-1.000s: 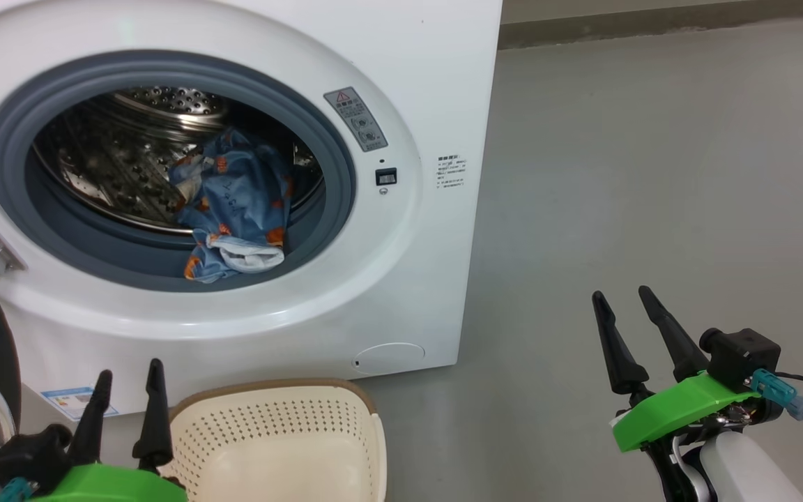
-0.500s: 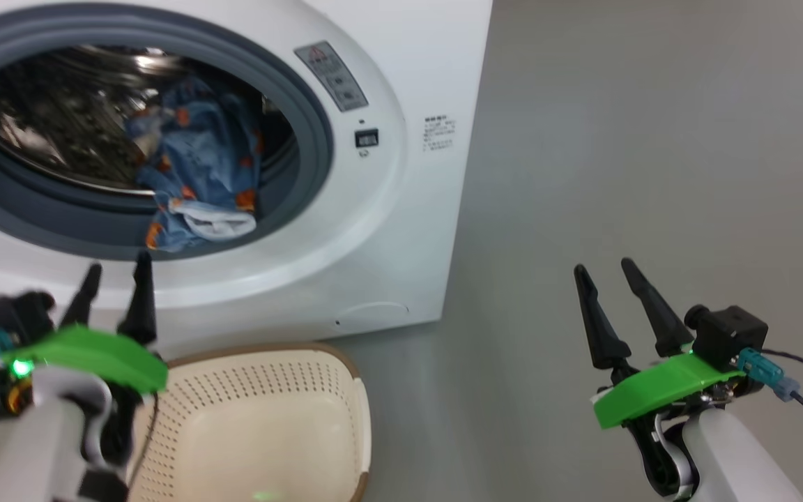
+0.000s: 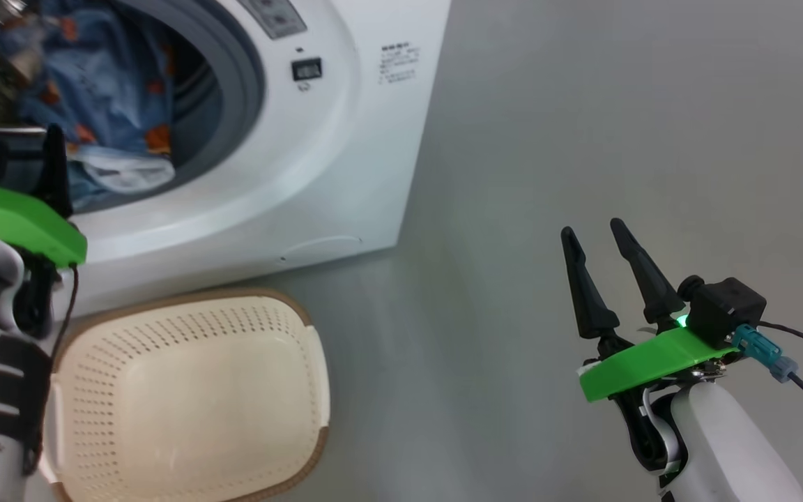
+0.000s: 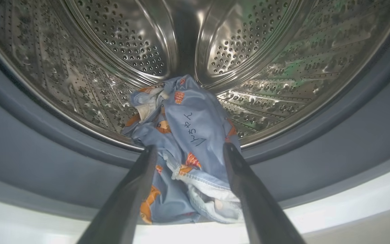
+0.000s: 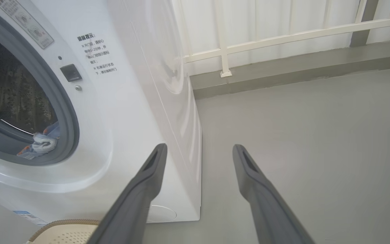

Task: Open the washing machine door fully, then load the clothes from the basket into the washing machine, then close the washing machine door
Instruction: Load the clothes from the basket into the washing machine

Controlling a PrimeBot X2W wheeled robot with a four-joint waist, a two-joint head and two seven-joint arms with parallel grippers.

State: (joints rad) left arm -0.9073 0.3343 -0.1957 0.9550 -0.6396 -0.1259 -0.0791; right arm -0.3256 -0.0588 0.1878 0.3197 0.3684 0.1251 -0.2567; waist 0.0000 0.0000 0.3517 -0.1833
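Smooth grey floor (image 3: 583, 104) runs to a white railing (image 5: 283, 40) along the wall. The clothes (image 4: 185, 135) lie in the drum mouth of the washing machine (image 3: 346, 104); the basket (image 3: 185, 390) stands on the floor before it. Left gripper (image 4: 189, 147) and right gripper (image 5: 199, 146) jaws gape wide, holding nothing.

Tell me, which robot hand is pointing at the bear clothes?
The left gripper: its open fingers frame the clothes lying inside the washing machine. The right gripper, also open, hangs over the floor beside the machine.

Open right hand (image 5: 196, 150) beside washing machine (image 5: 120, 112)
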